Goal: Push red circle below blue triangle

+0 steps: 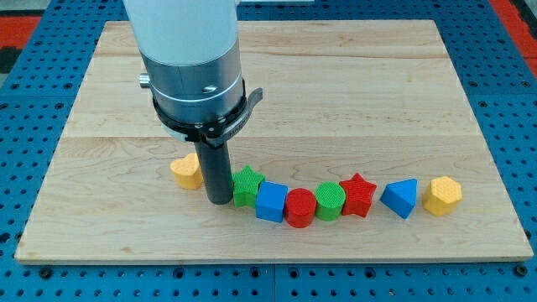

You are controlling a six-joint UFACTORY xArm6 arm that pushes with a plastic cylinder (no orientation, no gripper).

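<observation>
Red circle (300, 207) still sits at nine o'clock of the blue triangle (400, 198), unpushed; my tip (219, 200) touches the green star (247, 185). No jaws exist.

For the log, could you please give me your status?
My tip between yellow heart and green star. Red circle untouched, left of blue triangle. Green circle, red star between.

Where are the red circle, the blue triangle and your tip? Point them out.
red circle (299, 204): camera view, top face.
blue triangle (400, 198): camera view, front face.
my tip (219, 200): camera view, rod's lower end.
</observation>
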